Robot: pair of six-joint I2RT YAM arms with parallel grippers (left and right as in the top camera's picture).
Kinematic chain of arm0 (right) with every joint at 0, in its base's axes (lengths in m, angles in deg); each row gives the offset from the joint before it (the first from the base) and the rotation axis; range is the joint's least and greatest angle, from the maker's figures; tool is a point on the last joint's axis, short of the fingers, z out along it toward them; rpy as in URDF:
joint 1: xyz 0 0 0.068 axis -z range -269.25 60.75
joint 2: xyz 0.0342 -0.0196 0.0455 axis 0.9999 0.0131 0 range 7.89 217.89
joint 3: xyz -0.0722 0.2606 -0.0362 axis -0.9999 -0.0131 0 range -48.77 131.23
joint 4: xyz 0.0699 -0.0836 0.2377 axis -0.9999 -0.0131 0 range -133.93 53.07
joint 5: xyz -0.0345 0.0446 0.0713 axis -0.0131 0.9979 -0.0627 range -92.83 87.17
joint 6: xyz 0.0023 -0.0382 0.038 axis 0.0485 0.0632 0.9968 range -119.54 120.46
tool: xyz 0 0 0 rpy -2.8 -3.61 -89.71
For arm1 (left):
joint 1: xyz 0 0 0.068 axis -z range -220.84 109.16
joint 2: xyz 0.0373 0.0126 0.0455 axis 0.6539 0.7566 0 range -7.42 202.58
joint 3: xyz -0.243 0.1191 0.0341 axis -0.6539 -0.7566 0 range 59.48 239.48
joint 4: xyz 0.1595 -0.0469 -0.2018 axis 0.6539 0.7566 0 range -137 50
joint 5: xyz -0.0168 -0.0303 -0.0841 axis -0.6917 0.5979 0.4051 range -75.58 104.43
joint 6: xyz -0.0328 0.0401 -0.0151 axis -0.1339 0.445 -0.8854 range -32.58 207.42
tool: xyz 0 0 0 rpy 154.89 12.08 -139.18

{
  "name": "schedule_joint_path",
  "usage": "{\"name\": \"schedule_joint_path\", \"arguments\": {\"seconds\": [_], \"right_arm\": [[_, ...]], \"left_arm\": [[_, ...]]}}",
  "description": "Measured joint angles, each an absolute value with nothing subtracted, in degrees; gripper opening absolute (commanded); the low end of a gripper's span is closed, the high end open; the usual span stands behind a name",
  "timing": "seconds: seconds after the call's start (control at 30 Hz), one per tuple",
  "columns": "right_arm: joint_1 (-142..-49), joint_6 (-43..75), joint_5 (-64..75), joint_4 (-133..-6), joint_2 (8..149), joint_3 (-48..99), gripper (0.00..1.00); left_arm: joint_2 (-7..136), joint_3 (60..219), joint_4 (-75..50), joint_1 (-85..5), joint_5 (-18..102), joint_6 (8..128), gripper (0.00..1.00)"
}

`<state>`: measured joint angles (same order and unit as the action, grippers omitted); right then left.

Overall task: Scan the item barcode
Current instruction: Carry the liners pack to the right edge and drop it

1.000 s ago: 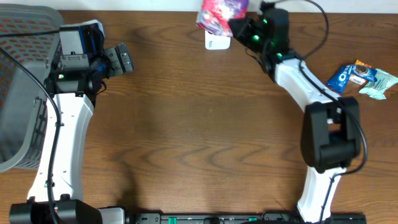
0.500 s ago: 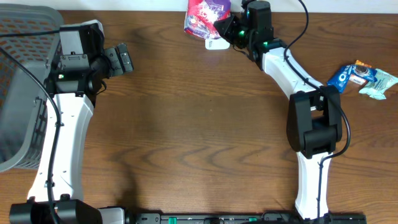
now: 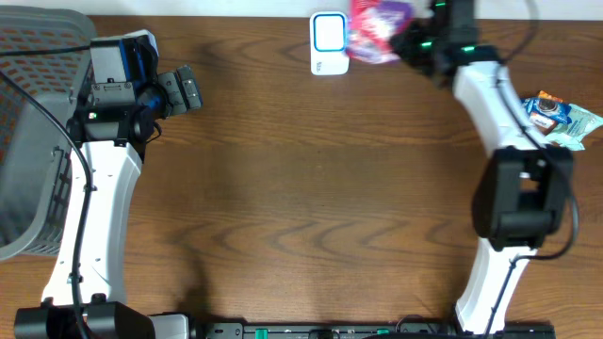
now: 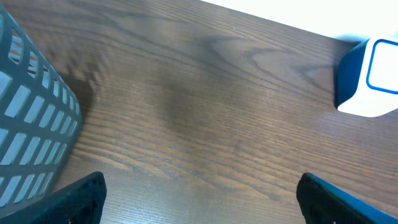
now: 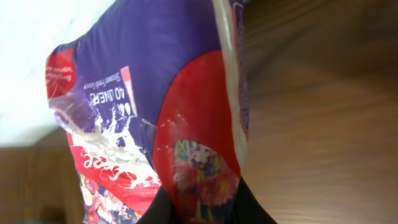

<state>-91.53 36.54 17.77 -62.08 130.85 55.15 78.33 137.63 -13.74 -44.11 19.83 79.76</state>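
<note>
Since the right gripper is clenched on the packet of liners, pinching one end between its dark fingers, the item is already in hand and lifted at the far edge of the table; from that grip the purple and red packet runs away from the jaws, its long axis lying roughly along the far edge and pointing toward the robot's left. Just beyond its free end stands the scanner, white with a blue-rimmed window; packet and scanner look close beside each other, not overlapping from above. Whether a barcode faces that window cannot be told; the wrist view shows print and artwork but no bars. My judgement is that the coming move is a short carry rightward, with perhaps a turn of the wrist, and it belongs to the right arm. The left gripper hangs released, jaws wide, well apart from the scanner and beside the grey basket; two wrapped snacks lie at the table's right side.
</note>
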Motion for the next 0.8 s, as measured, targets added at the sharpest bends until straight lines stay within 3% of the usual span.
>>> {"name": "schedule_joint_path", "arguments": {"seconds": [0.27, 0.33, 0.4, 0.43, 0.8], "right_arm": [[-75.78, 34.66, 11.96, -77.60, 129.51, 55.65, 0.03], [-71.99, 34.48, 9.45, -80.59, 129.51, 55.65, 0.23], [-69.13, 34.18, 7.15, -82.84, 129.51, 55.65, 0.81], [-67.80, 33.79, 6.06, -83.65, 129.51, 55.65, 0.96], [-63.49, 29.76, 2.78, -89.29, 129.51, 55.67, 0.99]], "left_arm": [[78.33, 137.63, -13.74, -44.11, 19.83, 79.76, 0.98], [78.33, 137.63, -13.74, -44.11, 19.83, 79.76, 0.98], [78.33, 137.63, -13.74, -44.11, 19.83, 79.76, 0.98], [78.33, 137.63, -13.74, -44.11, 19.83, 79.76, 0.98], [78.33, 137.63, -13.74, -44.11, 19.83, 79.76, 0.98]]}}
